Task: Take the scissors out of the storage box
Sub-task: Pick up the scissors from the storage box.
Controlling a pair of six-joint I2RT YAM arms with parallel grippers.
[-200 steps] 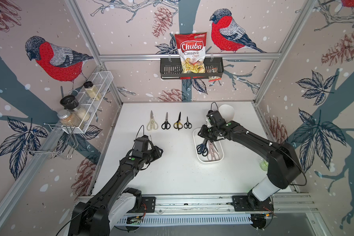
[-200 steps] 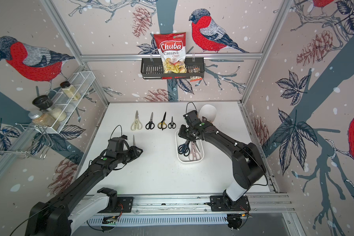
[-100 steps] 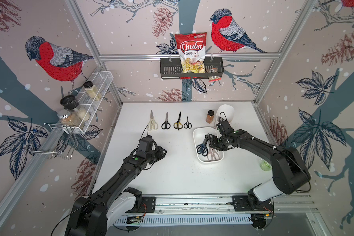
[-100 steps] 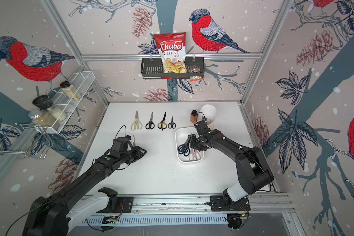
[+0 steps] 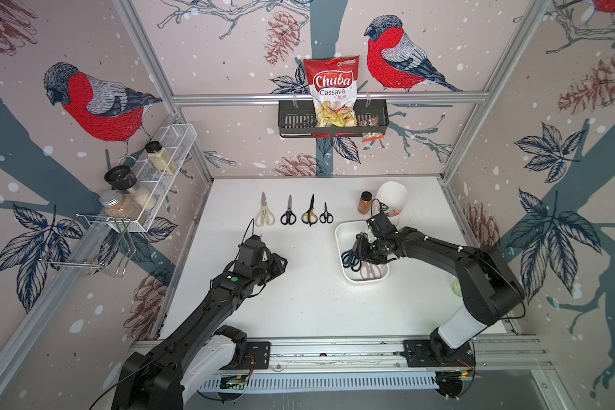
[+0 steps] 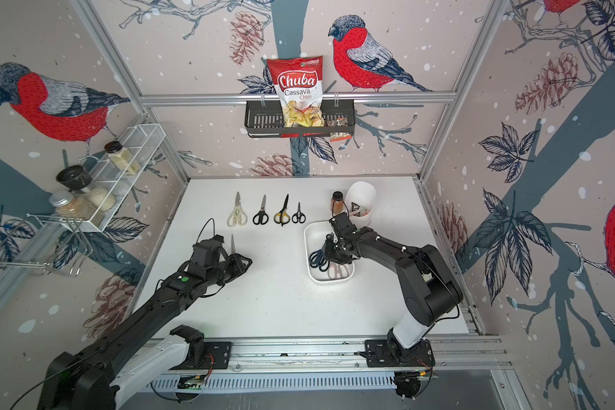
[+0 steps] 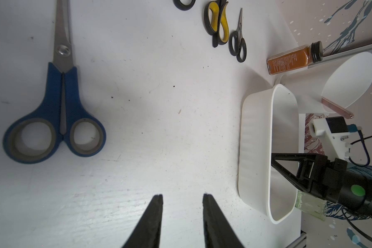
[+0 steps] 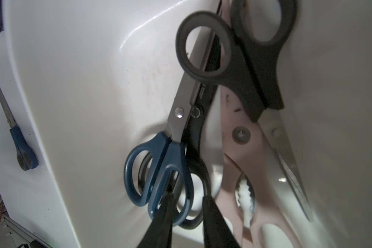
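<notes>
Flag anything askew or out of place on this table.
The blue-handled scissors lie alone, short of the row of four pairs. In the storage box, the pairs overlap in a heap, one black-handled pair pointing opposite to the others. Nothing looks spilled or damaged.

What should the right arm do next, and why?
Probably close the right gripper: its jaws stand apart astride a handle loop of the dark blue scissors in the storage box, apparently nothing clamped yet. A black pair beneath may come along.

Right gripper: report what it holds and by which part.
Right gripper: fingers straddle one handle loop of the dark blue scissors inside the storage box; whether they grip it cannot be told.
</notes>
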